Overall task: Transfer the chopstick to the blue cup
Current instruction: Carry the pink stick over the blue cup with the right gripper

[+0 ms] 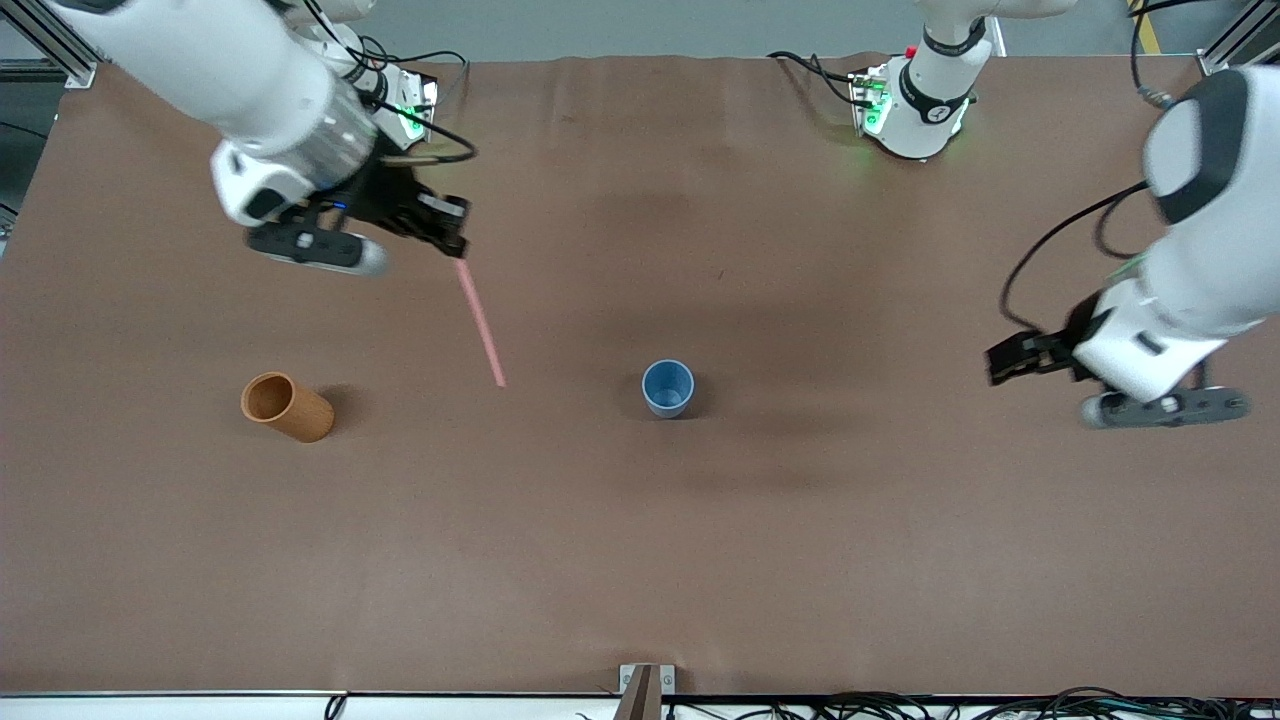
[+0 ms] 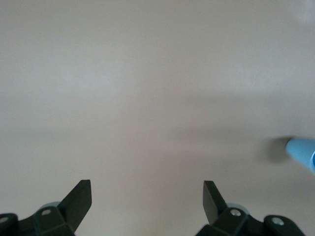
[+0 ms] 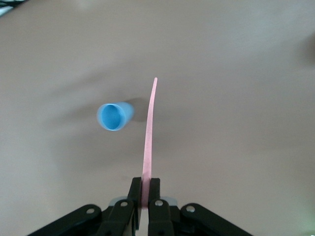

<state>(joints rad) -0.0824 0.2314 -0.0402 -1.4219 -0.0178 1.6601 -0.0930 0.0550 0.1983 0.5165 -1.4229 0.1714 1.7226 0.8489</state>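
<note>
Pink chopstick (image 1: pixel 480 322) hangs pinched in the right gripper (image 1: pixel 452 243), apart from the blue cup (image 1: pixel 667 387); left gripper (image 1: pixel 1003 360) spread, empty.

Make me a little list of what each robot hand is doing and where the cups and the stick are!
right gripper: shut on the chopstick, up in the air over the table
chopstick: hangs slanted from the fingers, not in a cup
left gripper: open, holds nothing, moves at its arm's end of the table
blue cup: upright, mid-table
orange cup: toward the right arm's end
task: chopstick not yet in the blue cup
</note>
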